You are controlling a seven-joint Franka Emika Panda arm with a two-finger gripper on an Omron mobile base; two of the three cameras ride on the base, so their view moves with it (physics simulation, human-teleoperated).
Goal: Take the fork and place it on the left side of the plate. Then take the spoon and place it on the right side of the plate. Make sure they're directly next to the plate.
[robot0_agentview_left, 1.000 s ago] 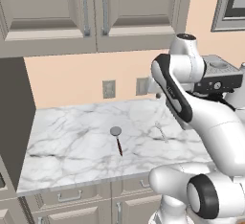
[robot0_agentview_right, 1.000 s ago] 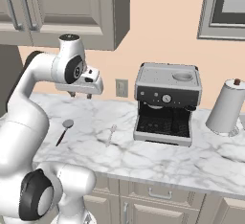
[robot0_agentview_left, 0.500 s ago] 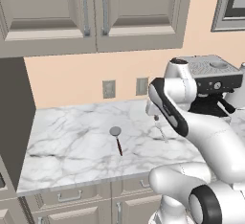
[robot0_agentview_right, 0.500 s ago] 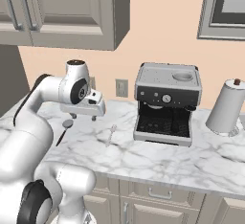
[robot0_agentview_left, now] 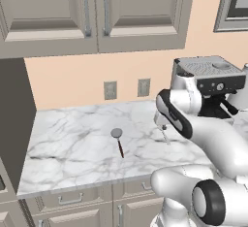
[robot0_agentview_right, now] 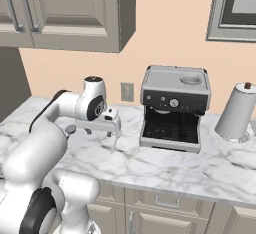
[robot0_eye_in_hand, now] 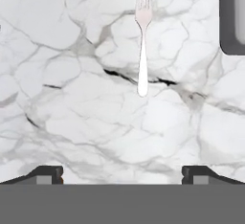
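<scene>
Now the gripper [robot0_eye_in_hand: 122,173] hangs above the marble counter [robot0_eye_in_hand: 72,98] with its jaws spread wide and nothing between them; in the hand view the two dark fingertips [robot0_eye_in_hand: 45,173] sit far apart at the lower left and lower right of the frame. Above them, in the upper middle of that frame, the fork [robot0_eye_in_hand: 142,41] lies flat on the marble, tines toward the top edge and handle pointing down toward the gripper, well apart from the tips. A dark rounded corner of the coffee machine [robot0_eye_in_hand: 233,17] shows at the upper right of the hand view.

In the left base view the gripper [robot0_agentview_left: 161,122] is right of centre, low over the counter [robot0_agentview_left: 72,143], with the fork [robot0_agentview_left: 165,137] showing as a thin pale sliver just below it. The spoon [robot0_agentview_left: 118,141] lies near the middle of that frame, silver bowl toward the wall and dark handle toward the counter's front edge, well left of the fork. The coffee machine [robot0_agentview_left: 213,75] stands at the right edge, partly behind the arm.

In the right base view the gripper [robot0_agentview_right: 113,127] is left of centre, with the fork [robot0_agentview_right: 112,143] faint beneath it, and the coffee machine [robot0_agentview_right: 173,108] is just right of it. A paper towel roll [robot0_agentview_right: 236,113] stands at the right edge.
</scene>
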